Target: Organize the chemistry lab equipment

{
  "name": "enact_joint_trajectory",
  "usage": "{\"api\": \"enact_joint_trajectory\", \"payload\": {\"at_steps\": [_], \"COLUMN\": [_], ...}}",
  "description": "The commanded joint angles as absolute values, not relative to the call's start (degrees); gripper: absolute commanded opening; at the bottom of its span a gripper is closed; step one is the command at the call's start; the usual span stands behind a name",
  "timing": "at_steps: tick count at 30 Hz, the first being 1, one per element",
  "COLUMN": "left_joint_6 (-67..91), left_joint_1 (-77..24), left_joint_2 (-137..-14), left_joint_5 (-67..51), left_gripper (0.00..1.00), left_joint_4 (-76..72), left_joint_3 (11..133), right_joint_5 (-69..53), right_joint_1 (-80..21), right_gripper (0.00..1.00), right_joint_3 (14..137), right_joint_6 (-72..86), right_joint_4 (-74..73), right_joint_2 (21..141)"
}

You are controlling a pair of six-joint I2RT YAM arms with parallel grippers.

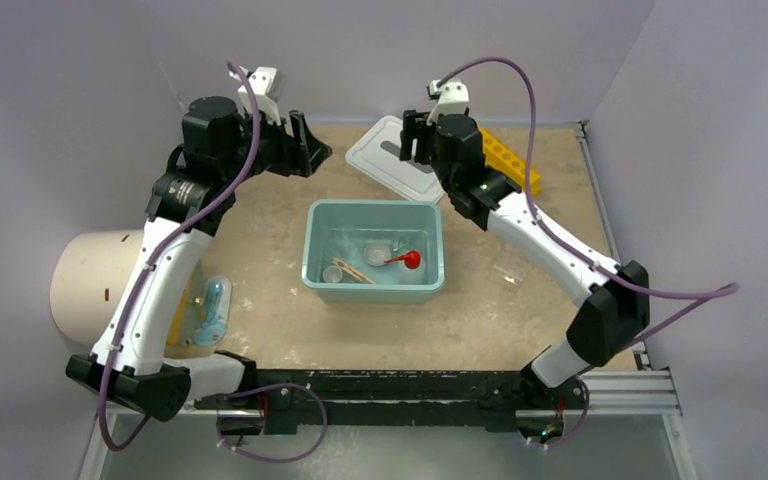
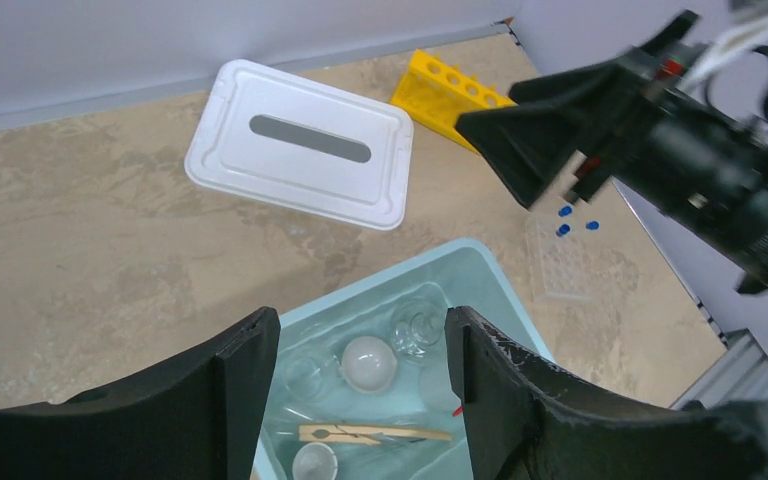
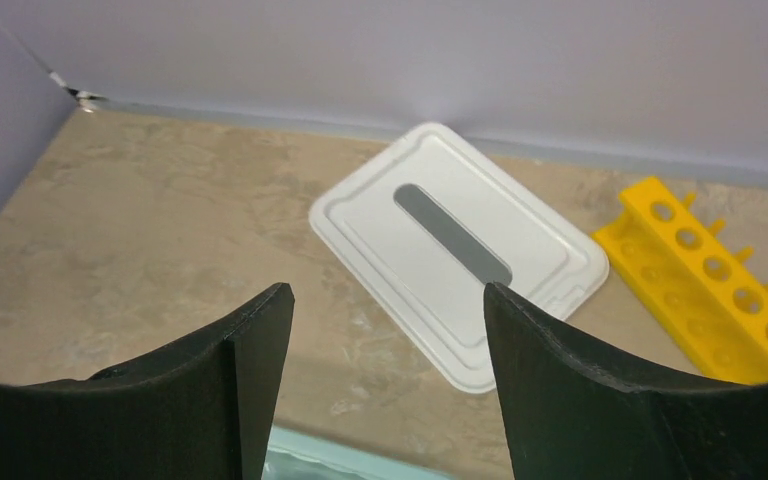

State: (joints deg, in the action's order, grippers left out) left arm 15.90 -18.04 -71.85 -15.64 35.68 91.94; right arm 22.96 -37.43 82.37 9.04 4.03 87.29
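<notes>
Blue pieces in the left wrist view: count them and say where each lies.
3. First blue piece beyond the teal tub; second just below it in view; third to their right. The right arm above may hide more.

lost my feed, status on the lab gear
Both jaws open, empty. Red scoop, bowls in tub; blue pieces loose on table. Lid off, nothing in the way.

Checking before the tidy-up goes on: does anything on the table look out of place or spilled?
Yes. Three tiny blue pieces lie scattered loose on the table beside a clear plate, right of the teal tub, while other small items already sit in the tub. The white lid lies off, askew at the table's far side.
</notes>
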Motion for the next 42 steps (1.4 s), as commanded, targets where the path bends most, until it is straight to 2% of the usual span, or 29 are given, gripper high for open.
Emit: {"api": "enact_joint_trajectory", "payload": {"at_steps": [1,8,18,30,42], "left_joint_6": [16.70,16.24,16.08,15.41,15.03], "left_joint_1": [-18.16,-18.10,-18.19,-18.17,-18.19], "left_joint_2": [-69.96,-68.95,-69.61,-71.93,-73.93], "left_joint_5": [-20.26,-21.21,-21.71,-20.89,-20.30], "left_gripper": [0.62,0.62,0.62,0.62,0.62], "left_joint_4": [33.55,34.29,34.14,35.05,35.24], "left_joint_3": [89.93,87.07,85.20,86.22,86.39], "right_joint_5": [21.83,24.54,36.75,39.93,39.53], "right_joint_1": [-33.20,-28.06,-25.96,-24.41,-23.64], "right_gripper": [0.72,0.71,0.67,0.66,0.63], "right_joint_3": [85.38,85.35,90.60,96.35,97.27], "right_joint_6": [18.32,31.16,43.21,48.28,49.81], "right_joint_4": [1.67,0.48,-6.33,-10.28,-9.67], "right_joint_2": [91.46,98.76,110.87,120.97,125.82]}}
